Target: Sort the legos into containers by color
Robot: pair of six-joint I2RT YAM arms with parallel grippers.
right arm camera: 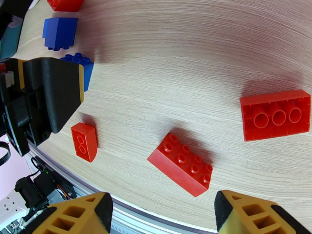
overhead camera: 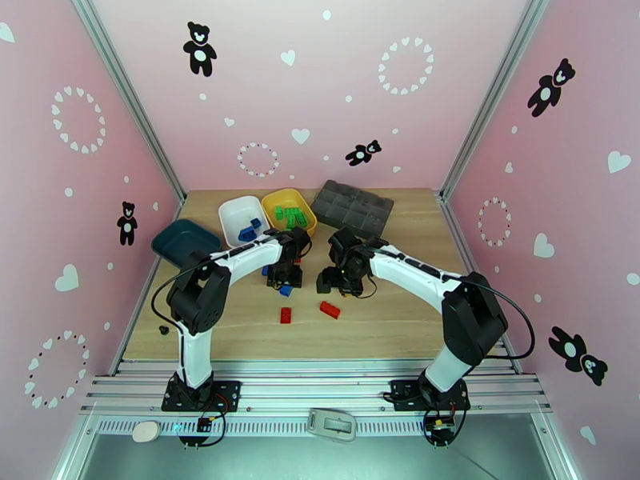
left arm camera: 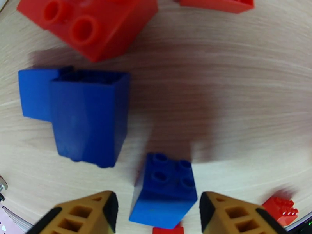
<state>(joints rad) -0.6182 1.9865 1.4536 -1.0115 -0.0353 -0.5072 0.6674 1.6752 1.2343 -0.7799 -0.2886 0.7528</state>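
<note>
Lego sorting by colour on a wooden table (overhead camera: 400, 322), both arms low over the loose pieces.

Left gripper (left arm camera: 158, 201) spread wide, one finger to either side of a small blue brick (left arm camera: 163, 190) lying on the wood and not closed on it, with a larger blue brick (left arm camera: 89, 117) and a red brick (left arm camera: 93, 24) just beyond. Right gripper (right arm camera: 163, 209) likewise apart and empty, above a red eight-stud brick (right arm camera: 181, 164), flanked by an upturned red brick (right arm camera: 275, 114) and a small red sloped piece (right arm camera: 84, 142). Behind the arms, blue bricks (overhead camera: 248, 232) in the white tray (overhead camera: 232, 206), green bricks (overhead camera: 293, 216) in the yellow tray (overhead camera: 276, 198), teal tray (overhead camera: 186, 242) at far left, dark grey organizer box (overhead camera: 352, 206) to the right.
</note>
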